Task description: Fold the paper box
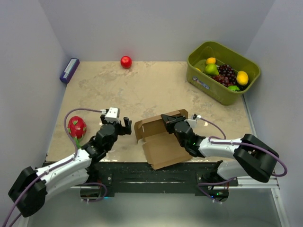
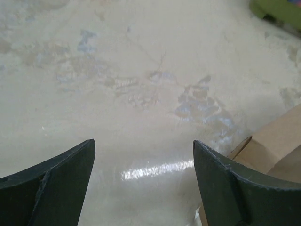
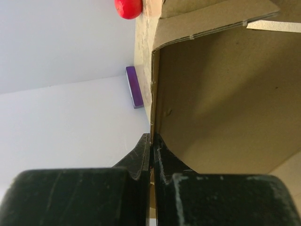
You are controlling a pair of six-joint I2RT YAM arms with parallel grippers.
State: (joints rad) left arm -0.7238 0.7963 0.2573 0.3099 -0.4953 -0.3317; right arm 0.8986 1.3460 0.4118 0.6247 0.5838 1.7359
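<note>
The paper box [image 1: 161, 139] is lying near the front edge of the desk [image 1: 142, 85], just right of centre and between the two arms. It is half formed: one wall is standing along its far side, and a flat panel is spreading toward the arm bases, its near corner reaching the desk's edge.

The right tool [image 1: 169, 122] is pinching the cardboard. In its wrist view we are seeing both fingers pressed together on the thin edge of an upright panel, toward the right part of the standing wall. The left tool [image 1: 124, 125] is standing wide open and carrying nothing. It is hovering just beside the box's left end, apart from it. In its own view the brown corner is showing at the lower right, outside the right finger rather than between the two.

The coming move, as we are judging it, is turning on this relation:

- The box lies to the right of the left tool.
- The long axis of the standing wall is running across the desk from left to right, its right end a little farther back.
- The free left end is facing the open tool, so the left arm is the nearer one.
- The right arm is already occupied holding the wall steady.

A short reach rightward would probably bring the left flap between the open fingers.
</note>
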